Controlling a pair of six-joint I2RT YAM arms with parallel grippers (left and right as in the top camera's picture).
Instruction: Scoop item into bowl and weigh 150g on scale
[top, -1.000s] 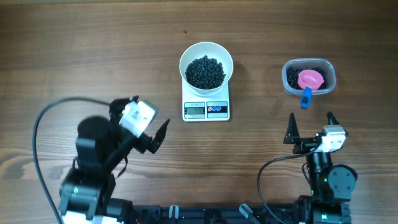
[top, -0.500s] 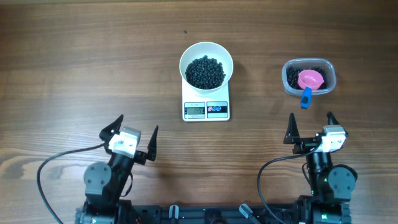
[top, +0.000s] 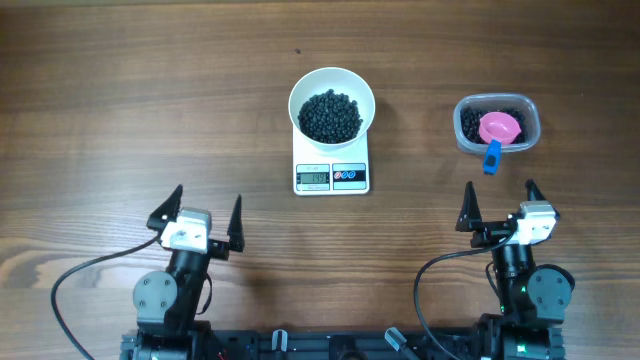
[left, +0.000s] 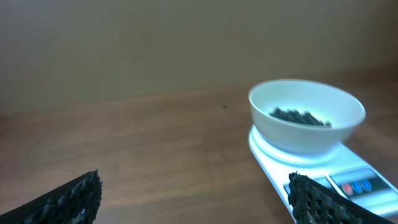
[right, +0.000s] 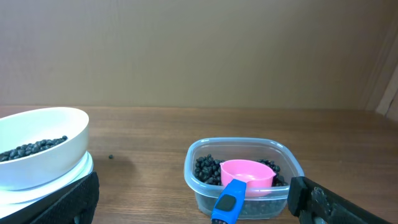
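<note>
Table (top: 100, 100): brown wood-grain surface carrying every listed item. Scale (top: 355, 160): small flat white square unit, centre of the table toward the far side; grey display (top: 314, 178) and three round buttons (top: 344, 175) along its near edge. Digits are lit, but they are too small to read with any confidence. White bowl (top: 332, 75): round and plain, seated upright on the scale platform and covering most of it. Black beans (top: 331, 115): a dark granular heap filling the bottom of the white bowl, level well below the rim. Stray bean (top: 299, 53): single, on the bare table just beyond the bowl, to its left. Clear tub (top: 497, 98): rounded-rectangular plastic, at the right of the table, well apart from the scale, holding more black beans. Scoop (top: 500, 127): pink cup lying in the tub on the beans, its blue handle projecting over the tub's near rim. Left gripper (top: 208, 192): near left of the table, jaws spread wide, nothing between them, well apart from the scale. Right gripper (top: 500, 185): near right, just short of the tub, jaws likewise spread wide and holding nothing; in its wrist view the tub sits between the two fingers.
</note>
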